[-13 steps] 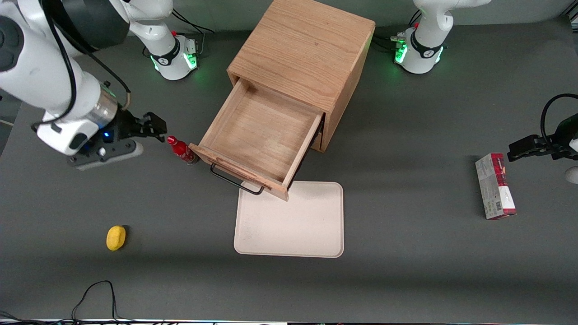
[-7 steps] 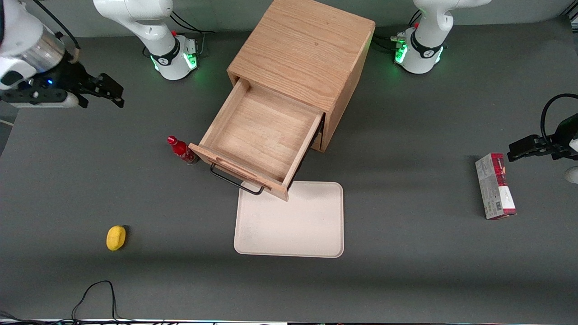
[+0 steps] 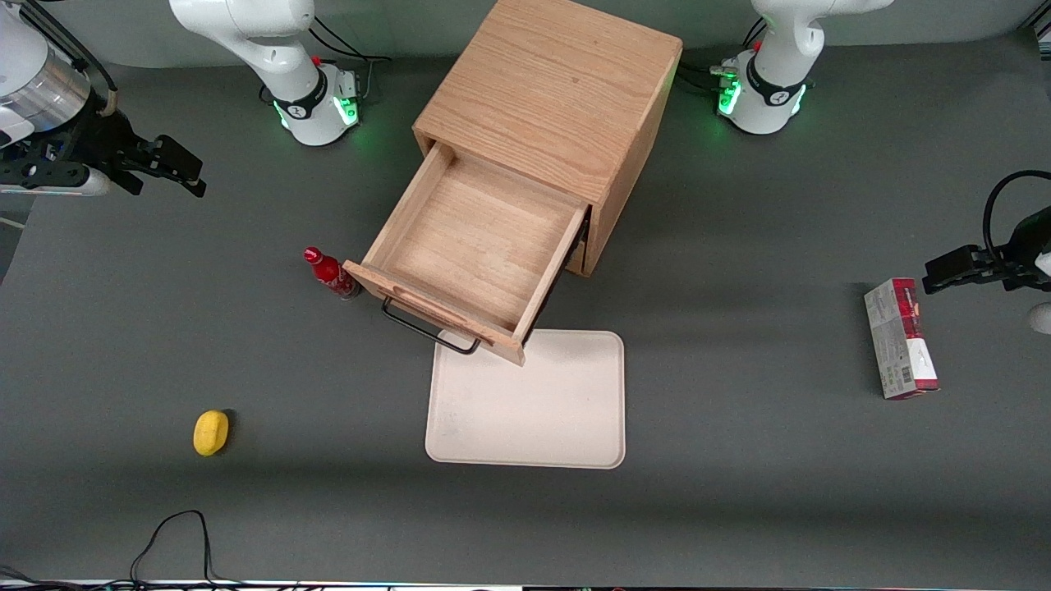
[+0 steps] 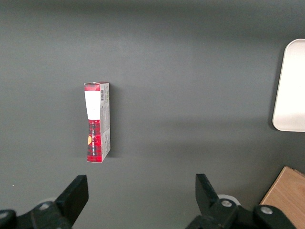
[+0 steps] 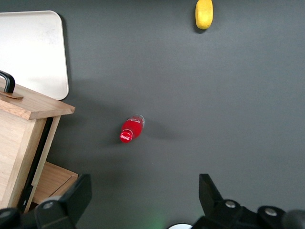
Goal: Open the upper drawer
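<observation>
The upper drawer (image 3: 476, 246) of the oak cabinet (image 3: 550, 90) stands pulled far out, its plain-wood inside bare. Its black wire handle (image 3: 427, 328) hangs over the edge of the tray. The drawer's front corner (image 5: 38, 107) and handle end (image 5: 7, 81) also show in the right wrist view. The lower drawer is hidden under it. My right gripper (image 3: 168, 168) is open and empty, raised high at the working arm's end of the table, well away from the drawer. In the right wrist view its fingers (image 5: 78, 193) stand wide apart.
A small red bottle (image 3: 328, 273) stands beside the drawer's front corner; it also shows in the right wrist view (image 5: 132, 129). A cream tray (image 3: 534, 402) lies in front of the drawer. A yellow object (image 3: 210, 432) and a red-grey carton (image 3: 900, 338) lie on the table.
My right gripper has moved up and away from the bottle and drawer toward the working arm's end of the table. The drawer has stayed open and still.
</observation>
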Tool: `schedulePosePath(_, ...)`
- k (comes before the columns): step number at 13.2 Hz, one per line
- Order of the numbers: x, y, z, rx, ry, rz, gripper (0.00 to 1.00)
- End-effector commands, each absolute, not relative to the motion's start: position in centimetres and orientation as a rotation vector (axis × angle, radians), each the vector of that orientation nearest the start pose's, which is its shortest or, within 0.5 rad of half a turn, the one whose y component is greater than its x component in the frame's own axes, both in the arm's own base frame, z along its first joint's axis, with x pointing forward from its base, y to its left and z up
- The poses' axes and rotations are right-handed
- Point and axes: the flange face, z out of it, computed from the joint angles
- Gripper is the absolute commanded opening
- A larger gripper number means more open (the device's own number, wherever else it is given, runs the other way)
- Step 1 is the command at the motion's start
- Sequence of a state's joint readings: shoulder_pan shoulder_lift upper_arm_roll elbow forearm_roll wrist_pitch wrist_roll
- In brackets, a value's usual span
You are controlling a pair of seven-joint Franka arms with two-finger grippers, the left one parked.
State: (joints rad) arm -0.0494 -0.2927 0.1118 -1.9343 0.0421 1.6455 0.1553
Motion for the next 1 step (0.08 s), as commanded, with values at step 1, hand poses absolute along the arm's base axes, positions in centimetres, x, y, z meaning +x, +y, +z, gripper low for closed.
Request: schedulePosePath(1, 46.84, 3.95, 60.6, -3.11, 0.168, 0.024, 1.0)
